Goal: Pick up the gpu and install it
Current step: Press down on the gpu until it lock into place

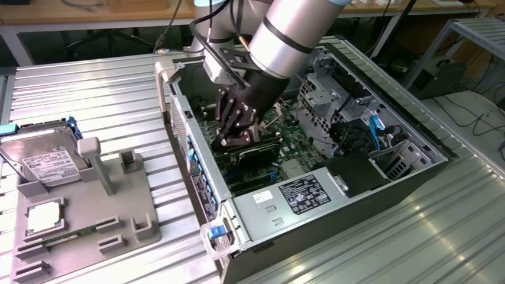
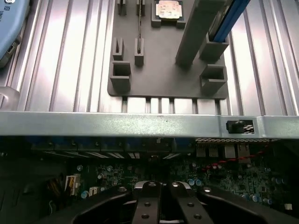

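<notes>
The gpu [image 1: 256, 157] shows as a dark card standing on the green motherboard [image 1: 296, 142] inside the open computer case [image 1: 332, 236]. My gripper [image 1: 236, 141] reaches down into the case, its fingertips at the card's upper edge. In the wrist view the gripper [image 2: 159, 205] has its two fingers pressed together with nothing visible between them, above the motherboard [image 2: 233, 182]. The tips do not pinch the card; I cannot tell whether they press on it.
A grey parts holder [image 1: 87, 207] lies on the exterior view's left, carrying a hard drive [image 1: 44, 157], a processor [image 1: 44, 218] and a memory stick [image 1: 67, 238]. The case's side wall [image 2: 140, 125] runs between holder [image 2: 163, 60] and gripper. A drive cage [image 1: 332, 89] and cables crowd the far side.
</notes>
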Controlling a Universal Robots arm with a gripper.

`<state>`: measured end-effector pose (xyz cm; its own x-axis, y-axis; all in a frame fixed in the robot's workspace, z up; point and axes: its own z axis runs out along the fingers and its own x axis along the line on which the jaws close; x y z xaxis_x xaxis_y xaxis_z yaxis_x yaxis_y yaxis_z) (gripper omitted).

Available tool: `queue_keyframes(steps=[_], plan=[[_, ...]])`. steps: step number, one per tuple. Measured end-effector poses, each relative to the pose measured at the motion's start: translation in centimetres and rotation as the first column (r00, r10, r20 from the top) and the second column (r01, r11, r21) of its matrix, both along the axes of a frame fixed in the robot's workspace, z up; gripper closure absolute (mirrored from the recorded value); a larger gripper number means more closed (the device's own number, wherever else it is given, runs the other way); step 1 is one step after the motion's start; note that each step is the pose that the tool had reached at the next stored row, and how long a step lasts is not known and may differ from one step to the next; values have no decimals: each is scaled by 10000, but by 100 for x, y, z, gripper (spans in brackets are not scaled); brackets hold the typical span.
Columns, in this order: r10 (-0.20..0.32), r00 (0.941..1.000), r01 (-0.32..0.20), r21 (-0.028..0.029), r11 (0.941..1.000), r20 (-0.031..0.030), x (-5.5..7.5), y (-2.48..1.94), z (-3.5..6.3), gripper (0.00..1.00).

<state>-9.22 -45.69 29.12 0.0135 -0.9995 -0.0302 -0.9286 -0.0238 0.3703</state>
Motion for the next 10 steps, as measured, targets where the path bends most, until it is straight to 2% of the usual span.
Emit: queue_keyframes(steps=[2,3,6,10], plan=[[2,10000,-2,2,10000,-24,-6,0,-2,89],[2,10000,-2,5,10000,-62,-9,0,-3,89],[-1,9997,1,3,10000,-259,-20,1,-2,89],[0,9995,0,2,10000,-306,-50,0,-8,89]])
